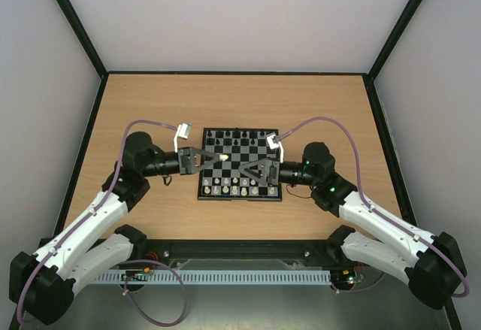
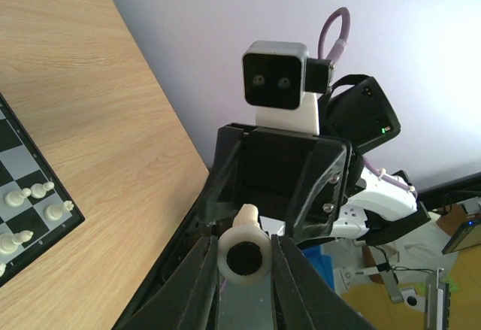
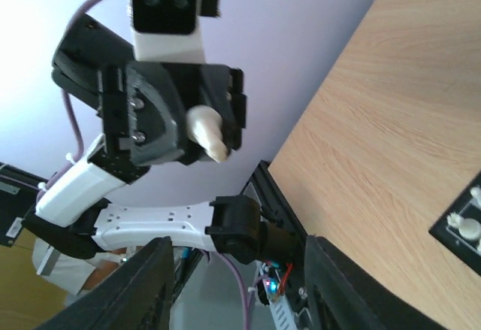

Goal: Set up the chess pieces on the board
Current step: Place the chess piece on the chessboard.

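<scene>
While its two dark fingers point(image 2: 197, 279) pinch a white chess piece point(image 2: 242, 253) by the sides, the left gripper point(image 1: 217, 156) hangs above the left half of the board point(image 1: 230, 171). The piece lies sideways, its round base turned toward the left wrist camera. Facing it from the other side, the right gripper point(image 1: 243, 171) hovers over the middle of the board with its jaws spread and nothing between them. Its tips are near the held piece but apart from it. Below both grippers, white chessmen point(image 1: 237, 188) stand in the two near rows and black chessmen point(image 1: 239, 134) stand along the far edge. The board lies flat on the wooden tabletop point(image 1: 150, 104), and one of its corners, with white chessmen on it, shows in the right wrist view.
</scene>
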You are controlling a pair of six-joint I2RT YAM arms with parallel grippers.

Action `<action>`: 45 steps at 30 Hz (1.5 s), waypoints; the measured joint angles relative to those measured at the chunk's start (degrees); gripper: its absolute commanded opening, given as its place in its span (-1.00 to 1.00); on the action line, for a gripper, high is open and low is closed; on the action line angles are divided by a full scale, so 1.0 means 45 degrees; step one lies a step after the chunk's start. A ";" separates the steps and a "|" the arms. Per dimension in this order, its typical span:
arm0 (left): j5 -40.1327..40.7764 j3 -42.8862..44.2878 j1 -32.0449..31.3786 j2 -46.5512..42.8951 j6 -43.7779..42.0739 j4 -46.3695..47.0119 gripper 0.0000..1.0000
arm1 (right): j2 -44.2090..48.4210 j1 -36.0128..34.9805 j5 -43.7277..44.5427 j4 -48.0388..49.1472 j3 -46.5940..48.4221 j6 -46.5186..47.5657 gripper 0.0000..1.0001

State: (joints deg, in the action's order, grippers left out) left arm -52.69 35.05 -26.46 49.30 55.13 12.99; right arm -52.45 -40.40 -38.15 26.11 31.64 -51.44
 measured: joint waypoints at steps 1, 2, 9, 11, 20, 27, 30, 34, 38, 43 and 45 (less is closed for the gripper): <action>0.0010 -0.0102 -0.0044 0.0005 0.0165 0.0170 -0.78 | -0.0078 0.0000 -0.0024 0.0272 0.0029 -0.0146 -0.15; 0.0034 -0.0175 -0.0078 0.0010 0.0316 0.0272 -0.78 | -0.0165 0.0000 -0.0058 0.0515 0.0087 -0.0248 -0.20; 0.0165 -0.0665 -0.0199 0.0053 0.1292 0.1292 -0.77 | -0.1384 0.0000 -0.0219 0.2181 0.0583 -0.1141 -0.29; 0.0189 -0.0801 -0.0199 0.0058 0.1583 0.1579 -0.77 | -0.1676 0.0000 -0.0311 0.2521 0.0602 -0.1321 -0.32; 0.0223 -0.1190 -0.0262 0.0355 0.2778 0.2963 -0.76 | -0.1953 0.0000 -0.0636 0.3196 0.0622 -0.1773 -0.40; 0.0306 -0.1239 -0.0432 0.0661 0.3298 0.3609 -0.76 | -0.1953 0.0000 -0.0889 0.3327 0.0787 -0.1778 -0.42; 0.0389 -0.1292 -0.0544 0.0782 0.3517 0.3891 -0.76 | -0.1967 0.0000 -0.0957 0.3322 0.0787 -0.1773 -0.42; 0.0471 -0.1370 -0.0563 0.0831 0.3677 0.4027 -0.76 | -0.2040 0.0000 -0.1025 0.3322 0.0792 -0.1763 -0.43; 0.0500 -0.1379 -0.0583 0.0855 0.3813 0.4075 -0.76 | -0.2040 0.0000 -0.1044 0.3308 0.0792 -0.1681 -0.42; 0.0549 -0.1379 -0.0583 0.0884 0.3827 0.4075 -0.76 | -0.2011 0.0000 -0.0996 0.2997 0.0792 -0.1409 -0.36; 0.0554 -0.1379 -0.0588 0.0884 0.3823 0.4070 -0.76 | -0.1919 0.0000 -0.0908 0.2686 0.0792 -0.1224 -0.24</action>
State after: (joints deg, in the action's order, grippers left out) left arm -50.19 28.84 -29.10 53.28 72.34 31.31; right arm -61.08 -40.40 -42.24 38.20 35.20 -56.95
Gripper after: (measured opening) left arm 0.191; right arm 0.312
